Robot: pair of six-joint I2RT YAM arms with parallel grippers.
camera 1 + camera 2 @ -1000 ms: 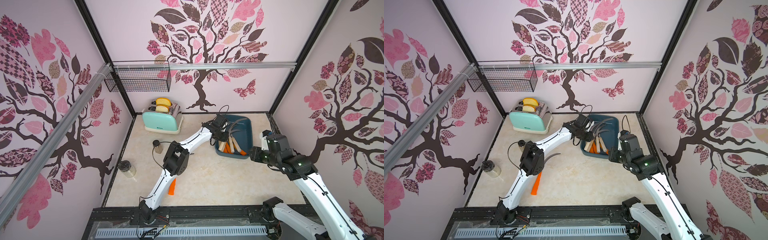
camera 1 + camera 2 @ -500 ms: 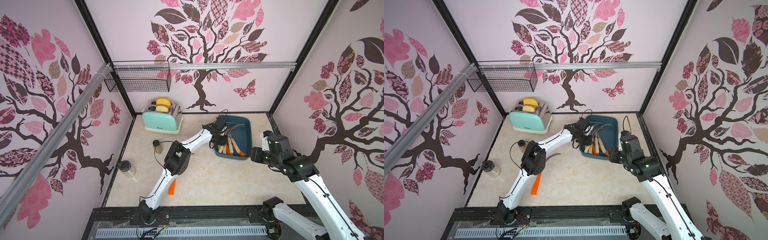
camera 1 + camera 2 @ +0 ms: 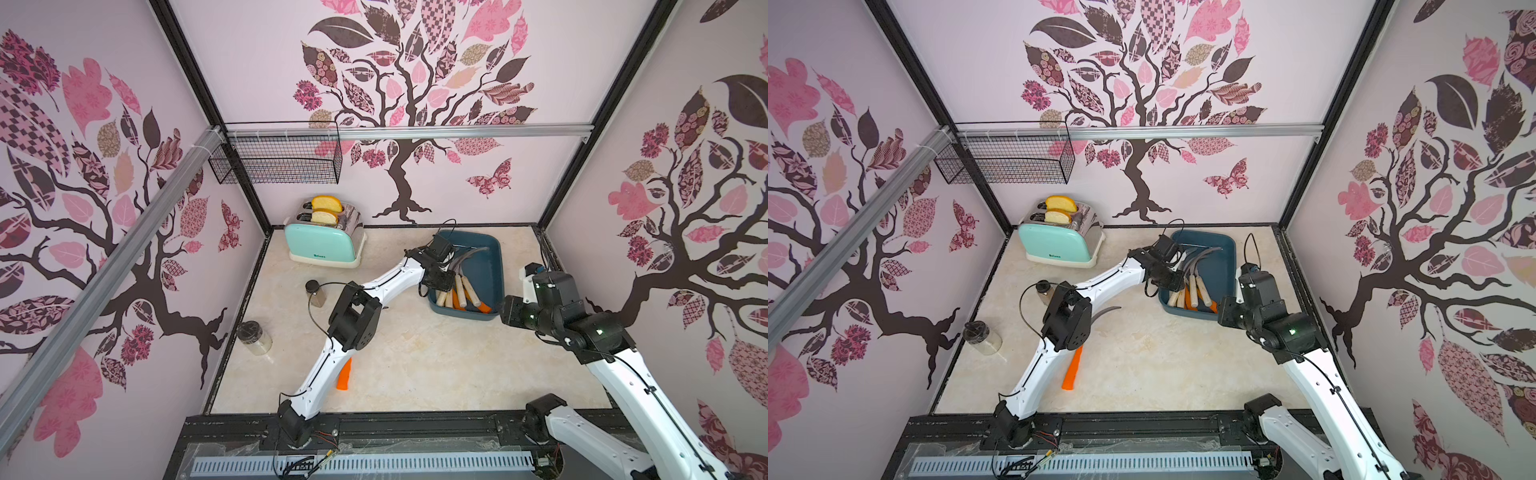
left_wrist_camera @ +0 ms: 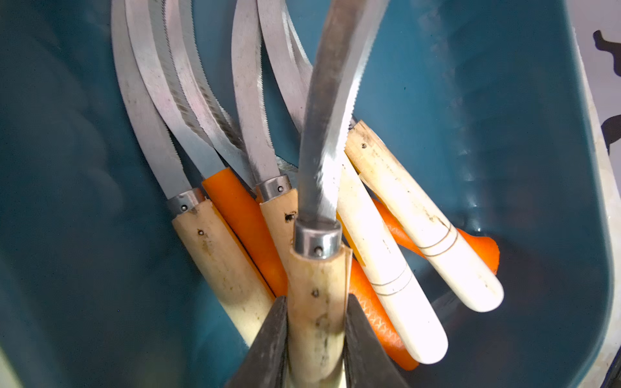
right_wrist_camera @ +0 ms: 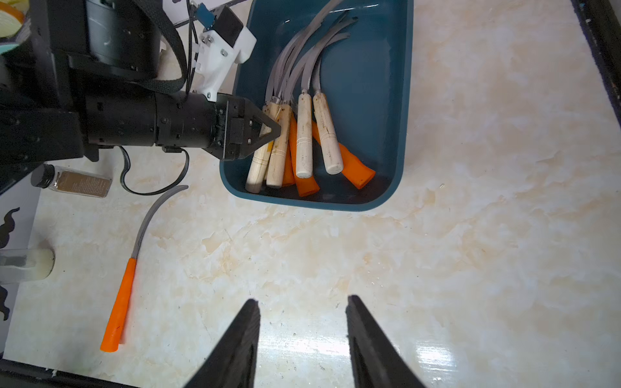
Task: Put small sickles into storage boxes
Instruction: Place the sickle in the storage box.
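**A:** Pale marble-look counter [image 3: 415, 365] boxed in by tree-patterned walls, in both top views. Anything under the left gripper [image 3: 442, 284]?

**B:** Teal tray [image 3: 486, 270] directly beneath, with a fan of sickles [image 3: 459, 289] lying just ahead of the fingertips. Low over the tray, probably so as to set the load down rather than drop it onto the blades.

**A:** And away from that tool?

**B:** One orange-handled sickle [image 3: 1073, 370] well behind it, down by the arm's elbow, out on the counter. Not yet stored.

**A:** Left wrist view?

**B:** Jaws narrow, pressed against both sides of a pale-handled sickle [image 4: 317, 289], with the blade running forward above the others. Gripped by the handle, likely to stay clear of the toothed edge and to lay it parallel with the heap.

**A:** Right wrist view?

**B:** Right gripper [image 5: 302, 302] parted, holding nothing, over bare counter. Tray ahead of the tips, well apart. Seemingly standing clear to leave the tray to the other arm.
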